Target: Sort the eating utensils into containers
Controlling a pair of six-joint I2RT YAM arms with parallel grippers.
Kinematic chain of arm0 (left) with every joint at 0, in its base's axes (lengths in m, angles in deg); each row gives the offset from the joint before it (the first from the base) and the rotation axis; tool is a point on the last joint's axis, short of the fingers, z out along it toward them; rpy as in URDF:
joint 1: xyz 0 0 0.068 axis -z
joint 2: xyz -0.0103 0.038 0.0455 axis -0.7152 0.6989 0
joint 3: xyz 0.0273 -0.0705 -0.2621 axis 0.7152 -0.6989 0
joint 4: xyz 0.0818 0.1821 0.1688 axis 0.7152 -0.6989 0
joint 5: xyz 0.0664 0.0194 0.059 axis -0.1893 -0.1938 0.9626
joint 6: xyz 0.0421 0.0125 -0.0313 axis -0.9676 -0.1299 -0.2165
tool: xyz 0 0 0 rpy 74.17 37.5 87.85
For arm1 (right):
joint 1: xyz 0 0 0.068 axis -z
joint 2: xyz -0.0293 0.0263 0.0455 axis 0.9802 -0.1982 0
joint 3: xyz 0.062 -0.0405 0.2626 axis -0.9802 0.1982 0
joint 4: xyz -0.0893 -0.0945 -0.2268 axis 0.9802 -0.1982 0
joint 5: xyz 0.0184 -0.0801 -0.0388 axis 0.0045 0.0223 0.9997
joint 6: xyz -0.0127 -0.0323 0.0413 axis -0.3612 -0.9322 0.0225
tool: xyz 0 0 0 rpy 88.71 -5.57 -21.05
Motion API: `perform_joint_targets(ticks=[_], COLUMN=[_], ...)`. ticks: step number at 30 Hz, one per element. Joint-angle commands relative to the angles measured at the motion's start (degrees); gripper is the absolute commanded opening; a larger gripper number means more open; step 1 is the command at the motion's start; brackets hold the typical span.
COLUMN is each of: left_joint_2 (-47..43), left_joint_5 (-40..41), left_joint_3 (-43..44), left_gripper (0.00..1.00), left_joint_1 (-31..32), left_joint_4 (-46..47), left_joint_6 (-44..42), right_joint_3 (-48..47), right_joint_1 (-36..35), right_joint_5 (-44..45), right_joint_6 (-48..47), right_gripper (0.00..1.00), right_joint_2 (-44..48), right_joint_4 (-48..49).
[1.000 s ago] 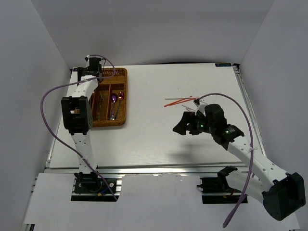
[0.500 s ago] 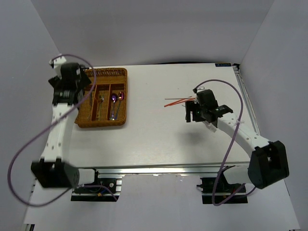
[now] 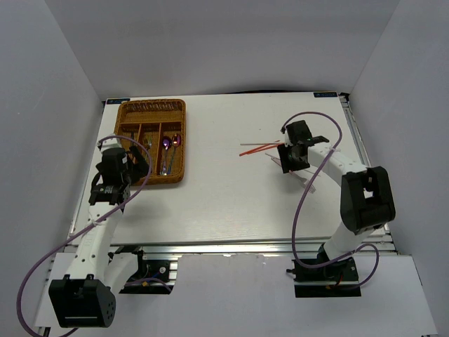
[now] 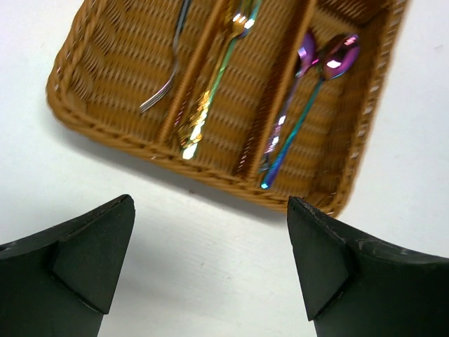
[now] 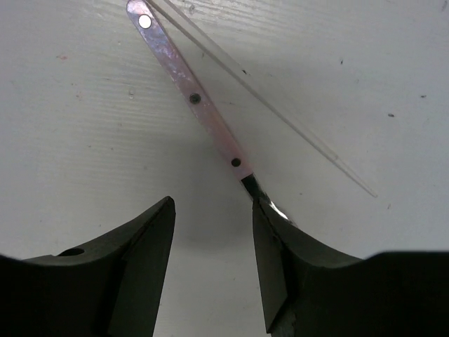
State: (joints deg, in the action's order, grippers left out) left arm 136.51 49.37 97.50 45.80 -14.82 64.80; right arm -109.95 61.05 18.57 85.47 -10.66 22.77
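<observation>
The brown wicker tray (image 3: 180, 140) stands at the table's far left. In the left wrist view its slots (image 4: 105, 84) hold a silver fork (image 4: 163, 88), a gold-rainbow fork (image 4: 210, 91) and two purple spoons (image 4: 309, 84). My left gripper (image 3: 131, 167) is open and empty just in front of the tray's near edge (image 4: 210, 263). My right gripper (image 3: 289, 160) is open, low over the table (image 5: 214, 260). A pink-handled utensil (image 5: 193, 95) lies ahead of it, its metal end by the right finger (image 5: 280, 246). A thin white chopstick (image 5: 280, 105) crosses beside it. Red chopsticks (image 3: 256, 149) lie left of that gripper.
A white chopstick (image 3: 256, 144) lies just beyond the red ones. The pink-handled utensil lies on the table just in front of the right gripper. White walls close in the table on three sides.
My left gripper has come from the tray's far left side to its near edge. My right gripper has moved down toward the table, close to the chopsticks.
</observation>
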Motion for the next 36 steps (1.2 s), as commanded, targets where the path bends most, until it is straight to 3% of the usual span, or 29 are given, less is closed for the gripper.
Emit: perform_joint_targets(ticks=[1,11,19,22,27,36], left_joint_2=[-2.6,-1.9,-2.3,-2.3,-2.3,-1.6], left_joint_5=[-3.9,-4.7,-4.5,-4.7,-4.8,-5.0], left_joint_3=[0.2,0.4,0.4,0.4,0.1,0.3], left_gripper=[0.98,0.98,0.98,0.98,0.98,0.98], left_joint_1=[0.4,0.6,0.6,0.6,0.6,0.6], left_joint_4=[4.2,4.0,3.7,3.6,3.6,3.5], left_joint_6=[-0.3,-0.5,-0.5,-0.5,-0.5,-0.5], right_joint_3=[-3.3,-2.2,-0.9,-0.1,0.7,-2.7], right_joint_1=[0.8,0.8,-1.7,-3.7,-5.4,-7.3], right_joint_5=[1.1,-0.1,-8.3,-6.0,-10.7,-5.5], right_joint_6=[-2.9,-4.4,-5.5,-5.7,-4.3,-2.3], right_gripper=[0.53,0.48,0.30,0.31,0.30,0.44], right_joint_2=[-2.9,-9.4,-10.4,-11.5,-11.3,-6.0], right_joint_4=[-0.9,1.7,1.9,2.5,2.1,-0.3])
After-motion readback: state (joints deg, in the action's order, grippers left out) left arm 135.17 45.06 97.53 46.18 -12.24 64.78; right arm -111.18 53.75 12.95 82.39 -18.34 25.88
